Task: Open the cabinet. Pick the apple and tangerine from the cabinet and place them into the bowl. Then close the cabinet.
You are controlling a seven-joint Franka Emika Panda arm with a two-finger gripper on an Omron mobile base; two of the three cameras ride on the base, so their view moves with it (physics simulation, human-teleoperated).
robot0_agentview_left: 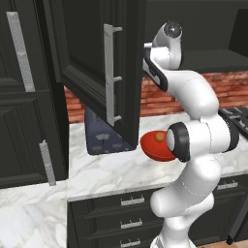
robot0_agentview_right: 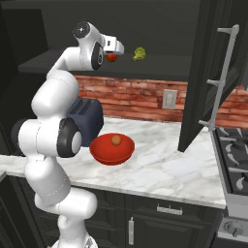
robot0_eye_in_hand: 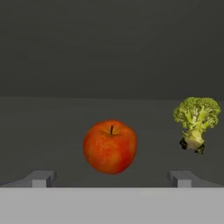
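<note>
In your hand view, the gripper (robot0_eye_in_hand: 112,178) stands wide open, one fingertip (robot0_eye_in_hand: 41,178) low at about 8 o'clock and the other at about 4 o'clock, with nothing between them. Just past the tips the apple (robot0_eye_in_hand: 110,146) sits on the cabinet shelf, stem up, close to centre and clear of both fingers. Out at 3 o'clock from the apple, you see a yellow-green broccoli floret (robot0_eye_in_hand: 196,120), apart from the fruit.

From your right base view, the hand is raised into the cabinet (robot0_agentview_right: 203,72) opening, the apple (robot0_agentview_right: 111,57) showing red just under the wrist; how close the tips are to it is hard to judge from here. The cabinet's door hangs open at 2 o'clock, its silver bar handle (robot0_agentview_right: 220,77) facing you.

Down on the marble counter (robot0_agentview_right: 164,169), the bowl (robot0_agentview_right: 112,148) rests just beside the toaster (robot0_agentview_right: 86,118), and the tangerine (robot0_agentview_right: 116,140) lies inside the bowl. Beyond the counter, a red brick wall (robot0_agentview_right: 140,99) carries a wall outlet (robot0_agentview_right: 168,99).
</note>
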